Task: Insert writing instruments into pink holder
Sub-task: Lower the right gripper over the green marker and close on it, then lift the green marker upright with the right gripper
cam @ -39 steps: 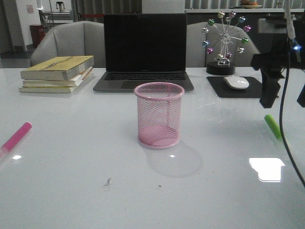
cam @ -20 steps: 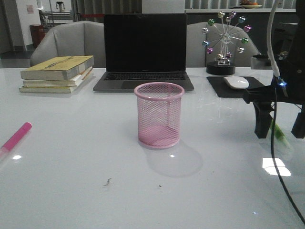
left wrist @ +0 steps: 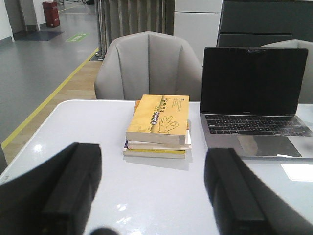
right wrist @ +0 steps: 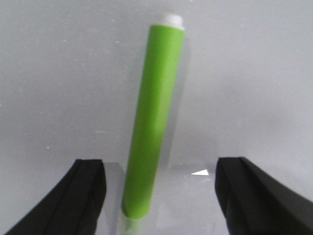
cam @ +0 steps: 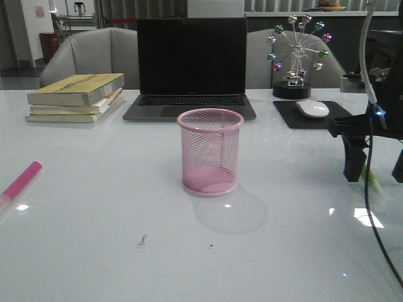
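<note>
The pink holder [cam: 211, 151], a mesh cup, stands upright and empty-looking at the table's centre. A magenta marker [cam: 19, 182] lies near the left edge. The green marker [right wrist: 154, 117] lies flat on the table at the right, its pale end pointing away from the wrist. My right gripper [right wrist: 161, 169] is open and low over the table, one finger on each side of the marker without touching it. In the front view the right gripper [cam: 376, 170] hides part of the green marker [cam: 371, 178]. My left gripper [left wrist: 153, 156] is open and holds nothing; the front view does not show it.
A dark-screened laptop [cam: 189, 63] sits behind the holder, with a stack of books [cam: 75, 97] to its left. A mouse [cam: 312, 109] on a black mat and a ferris-wheel ornament [cam: 296, 56] stand at the back right. Grey chairs are beyond the table.
My right gripper has come down from above the table to table level, its open fingers now straddling the green marker. Holder and magenta marker have not moved.
</note>
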Controlling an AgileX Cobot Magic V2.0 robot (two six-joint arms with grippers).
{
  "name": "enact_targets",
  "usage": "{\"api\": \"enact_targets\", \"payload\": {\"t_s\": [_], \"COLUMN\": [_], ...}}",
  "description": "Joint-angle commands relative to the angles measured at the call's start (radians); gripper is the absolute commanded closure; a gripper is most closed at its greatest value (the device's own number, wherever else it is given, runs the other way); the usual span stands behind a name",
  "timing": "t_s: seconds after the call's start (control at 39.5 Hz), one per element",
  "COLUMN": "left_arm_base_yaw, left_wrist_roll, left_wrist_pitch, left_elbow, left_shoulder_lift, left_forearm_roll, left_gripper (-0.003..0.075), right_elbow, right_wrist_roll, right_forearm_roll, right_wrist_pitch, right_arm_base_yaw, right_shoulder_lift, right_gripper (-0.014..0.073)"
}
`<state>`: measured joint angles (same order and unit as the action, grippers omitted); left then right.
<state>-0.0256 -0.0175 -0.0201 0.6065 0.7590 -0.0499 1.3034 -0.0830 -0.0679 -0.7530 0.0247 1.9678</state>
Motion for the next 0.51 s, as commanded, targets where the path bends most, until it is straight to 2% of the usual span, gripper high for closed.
{"api": "enact_targets", "payload": {"t_s": [0.0, 0.33, 0.48], "left_arm_base_yaw": [-0.005, -0.005, -0.005], "left_wrist_roll": [0.009, 0.009, 0.009], "left_wrist_pitch": [0.09, 0.09, 0.09], "left_elbow": [0.031, 0.031, 0.031], "left_shoulder_lift": [-0.003, -0.003, -0.003], "left_forearm_roll": [-0.006, -0.006, -0.006], "left_gripper": [0.021, 0.021, 0.021], "right_elbow": [0.032, 0.032, 0.032], "right_wrist_roll": [-0.001, 0.007, 0.015], "right_forearm_roll": [0.002, 0.005, 0.005], "right_wrist_pitch": [-0.008, -0.013, -0.015], "right_arm_base_yaw": [-0.023, -0.028, -0.028], "right_shoulder_lift": [-0.053, -0.053, -0.053], "right_gripper": [0.0022, 0.0026, 0.0099]}}
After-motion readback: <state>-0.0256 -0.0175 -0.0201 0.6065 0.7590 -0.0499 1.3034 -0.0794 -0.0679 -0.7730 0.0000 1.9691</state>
